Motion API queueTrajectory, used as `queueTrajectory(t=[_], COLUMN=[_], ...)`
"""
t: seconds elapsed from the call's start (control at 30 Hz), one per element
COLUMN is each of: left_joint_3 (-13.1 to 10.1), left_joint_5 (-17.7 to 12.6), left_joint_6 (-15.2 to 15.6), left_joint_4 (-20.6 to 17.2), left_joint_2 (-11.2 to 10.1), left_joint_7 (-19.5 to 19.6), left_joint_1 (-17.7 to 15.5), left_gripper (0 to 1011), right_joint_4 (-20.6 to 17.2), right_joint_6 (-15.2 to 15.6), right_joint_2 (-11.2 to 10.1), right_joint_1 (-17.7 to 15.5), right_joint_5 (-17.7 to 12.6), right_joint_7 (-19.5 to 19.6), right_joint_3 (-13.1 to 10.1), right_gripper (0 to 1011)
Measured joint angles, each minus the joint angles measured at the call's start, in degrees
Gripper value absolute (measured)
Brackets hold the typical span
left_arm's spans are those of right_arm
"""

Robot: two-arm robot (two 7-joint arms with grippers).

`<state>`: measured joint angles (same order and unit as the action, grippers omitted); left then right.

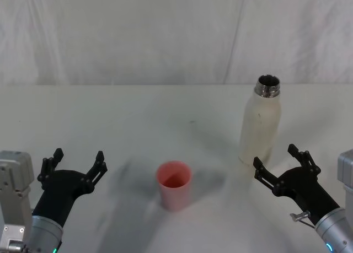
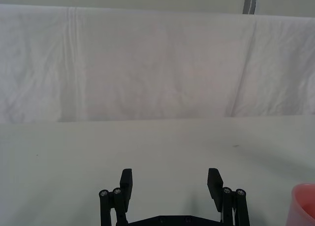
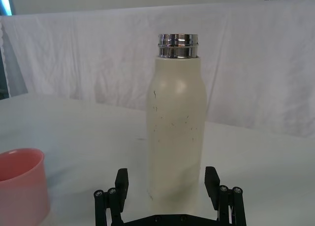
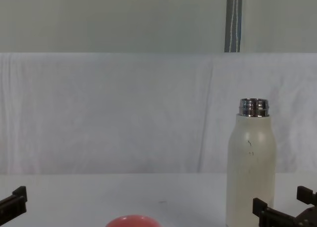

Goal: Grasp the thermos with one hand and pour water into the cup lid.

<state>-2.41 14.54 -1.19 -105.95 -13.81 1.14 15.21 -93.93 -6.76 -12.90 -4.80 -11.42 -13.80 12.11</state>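
Observation:
The cream-white thermos [image 1: 259,123] stands upright and uncapped at the right of the table, its steel neck showing; it also appears in the right wrist view [image 3: 176,132] and chest view [image 4: 251,167]. The salmon-pink cup lid [image 1: 174,184] sits upright near the table's front centre, with its side [image 3: 20,186] and rim [image 4: 131,221] visible elsewhere. My right gripper [image 1: 279,162] is open just in front of the thermos, its fingers [image 3: 121,182] apart and not touching it. Open and holding nothing, my left gripper [image 1: 77,163] hovers left of the cup lid.
The white table [image 1: 138,115] runs back to a white cloth backdrop [image 1: 165,32]. A grey pole [image 4: 234,20] rises behind the backdrop. Bare tabletop lies between the cup lid and the thermos.

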Motion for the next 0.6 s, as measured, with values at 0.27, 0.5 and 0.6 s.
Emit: queueTrajectory(t=[0.27,0.5,0.6], left_joint_3=[0.0,0.0,0.0], left_joint_5=[0.0,0.0,0.0], left_joint_6=[0.0,0.0,0.0], left_joint_4=[0.0,0.0,0.0], left_joint_2=[0.0,0.0,0.0], left_joint_7=[0.0,0.0,0.0], left_joint_1=[0.0,0.0,0.0], left_gripper=[1001,1001,1001], right_joint_4=[0.0,0.0,0.0], right_joint_6=[0.0,0.0,0.0], right_joint_2=[0.0,0.0,0.0], right_joint_1=[0.0,0.0,0.0], right_joint_5=[0.0,0.0,0.0], right_joint_7=[0.0,0.0,0.0], right_joint_3=[0.0,0.0,0.0], right_gripper=[1001,1001,1001])
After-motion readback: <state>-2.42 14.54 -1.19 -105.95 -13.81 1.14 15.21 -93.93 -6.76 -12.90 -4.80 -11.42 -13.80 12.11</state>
